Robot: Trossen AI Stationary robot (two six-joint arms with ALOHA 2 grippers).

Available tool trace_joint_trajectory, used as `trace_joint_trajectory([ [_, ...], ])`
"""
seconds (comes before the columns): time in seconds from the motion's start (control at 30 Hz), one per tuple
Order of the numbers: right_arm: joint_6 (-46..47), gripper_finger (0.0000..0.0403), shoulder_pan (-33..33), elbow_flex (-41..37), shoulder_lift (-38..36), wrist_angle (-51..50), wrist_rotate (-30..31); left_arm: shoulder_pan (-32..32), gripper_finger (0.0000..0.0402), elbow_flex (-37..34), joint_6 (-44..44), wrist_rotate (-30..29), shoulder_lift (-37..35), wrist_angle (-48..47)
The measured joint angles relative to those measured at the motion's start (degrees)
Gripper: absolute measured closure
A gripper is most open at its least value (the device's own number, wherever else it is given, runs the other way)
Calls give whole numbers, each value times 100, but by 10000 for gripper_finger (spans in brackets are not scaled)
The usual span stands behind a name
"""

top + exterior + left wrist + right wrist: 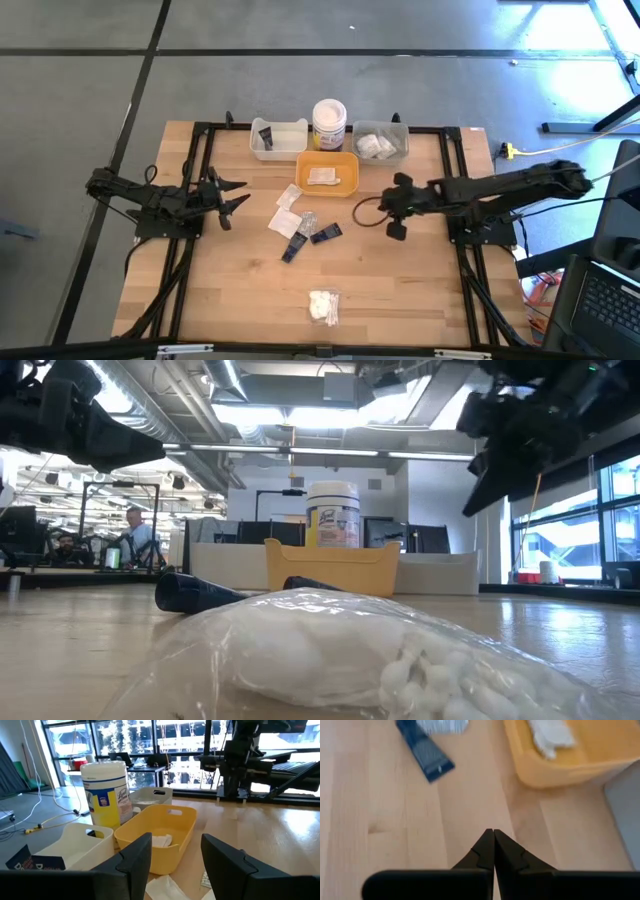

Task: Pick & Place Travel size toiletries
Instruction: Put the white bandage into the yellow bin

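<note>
Left gripper [238,196]: fingers apart, empty, at table's left. Right gripper [493,851]: closed, empty, beside yellow tray [327,173] w/ one sachet [323,177] inside. Loose at table ctr: sachets [287,208], black tubes [310,240]; fluffy pack [324,305] near front edge.

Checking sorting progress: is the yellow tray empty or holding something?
Holding something: the yellow tray has one flat white sachet lying inside, seen from above and from the left wrist.
</note>
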Motion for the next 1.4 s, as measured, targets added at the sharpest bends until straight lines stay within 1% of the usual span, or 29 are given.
trace_joint_trajectory([
  [0.13, -339, 399, -169, -746, -1055, 816, -196, -2, 233, 0, 0, 2, 0, 4],
  [0.2, -540, 399, -267, -1054, -1569, 1049, -364, -2, 233, 0, -1, -2, 0, 2],
  [0.3, -818, 399, -399, -1382, -2249, 1374, -423, -1, 233, 0, 0, 24, 0, 13],
  [0.4, -986, 399, -498, -1630, -2771, 1419, -613, -2, 233, 0, 0, 28, 2, 89],
  [0.5, -1103, 399, -592, -1806, -3232, 1438, -652, -2, 233, 0, -24, 26, 2, 94],
  [0.67, -1214, 399, -679, -2069, -3902, 1417, -673, 0, 233, 0, -402, 148, 2, 85],
  [0.8, -1218, 396, -678, -2086, -4164, 1469, -591, -1, 233, 0, -444, 380, 2, 68],
  [0.93, -1227, 387, -680, -2088, -4191, 1459, -495, -2, 233, 0, -431, 561, 9, 55],
  [1.07, -1229, 375, -680, -2088, -4184, 1461, -540, -2, 233, 2, -310, 508, 128, 81],
  [1.2, -1229, 365, -680, -2088, -4181, 1461, -542, 0, 233, 2, -289, 468, 480, 220],
  [1.4, -1227, 354, -680, -2088, -4177, 1461, -542, 0, 233, 5, -17, 602, 1346, 1171],
])
